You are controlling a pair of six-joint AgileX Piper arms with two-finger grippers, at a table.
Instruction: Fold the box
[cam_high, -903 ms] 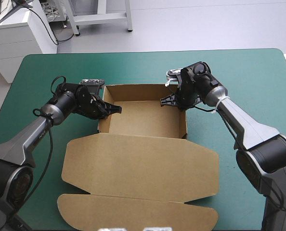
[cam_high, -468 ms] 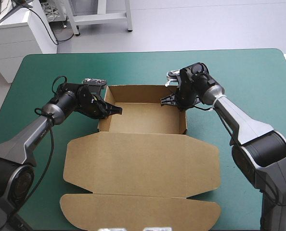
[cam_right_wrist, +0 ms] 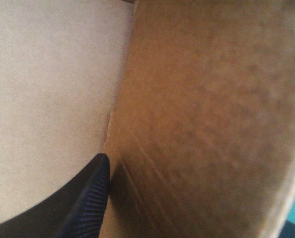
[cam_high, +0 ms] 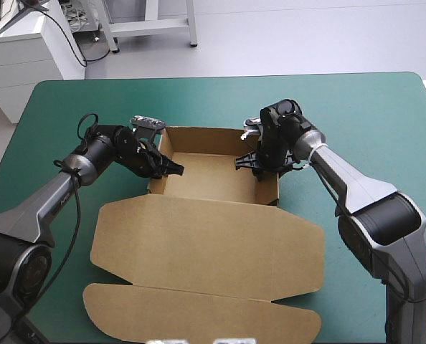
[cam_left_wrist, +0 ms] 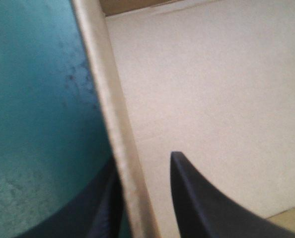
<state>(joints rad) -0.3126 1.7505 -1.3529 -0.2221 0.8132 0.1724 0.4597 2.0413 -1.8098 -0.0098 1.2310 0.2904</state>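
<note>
inside my left gripper stands the left wall of the box; this gripper is nearly closed and pinches the wall. my right gripper is at the right wall, near its far corner; whether it is closed or not, i cannot tell. the box lies between my two grippers, its lid flat behind them, toward my base. the risk, i think: if i pull unevenly, a wall may bend or come untucked, or the light box may slide on the cover.
</note>
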